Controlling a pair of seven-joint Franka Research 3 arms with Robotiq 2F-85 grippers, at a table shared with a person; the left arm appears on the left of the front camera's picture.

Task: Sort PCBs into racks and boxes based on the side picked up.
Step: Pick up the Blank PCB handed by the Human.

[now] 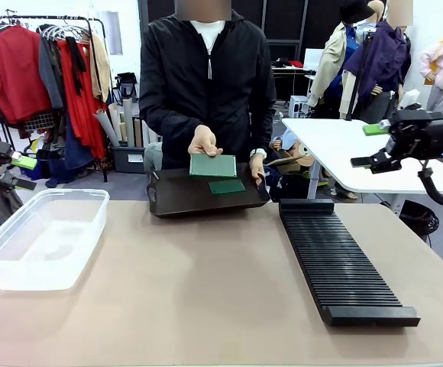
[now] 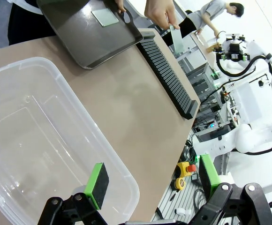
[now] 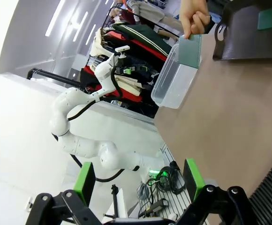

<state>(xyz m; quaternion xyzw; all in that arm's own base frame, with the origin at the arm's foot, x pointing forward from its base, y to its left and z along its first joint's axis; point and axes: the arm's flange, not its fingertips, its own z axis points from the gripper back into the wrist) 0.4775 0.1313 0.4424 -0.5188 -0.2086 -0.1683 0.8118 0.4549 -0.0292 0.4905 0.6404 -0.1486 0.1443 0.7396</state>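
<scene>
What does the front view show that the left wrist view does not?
Front view: a rail of hanging clothes behind the person. Left wrist view: a yellow box with a red button below the table edge. Both: the clear tub, the black rack, the dark tray and a green board in the person's hand.

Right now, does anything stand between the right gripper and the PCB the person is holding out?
Nothing visible does. The right gripper hangs open at the right. The held PCB is in the person's hand above the dark tray. Open air lies between them, and the rack lies lower.
</scene>
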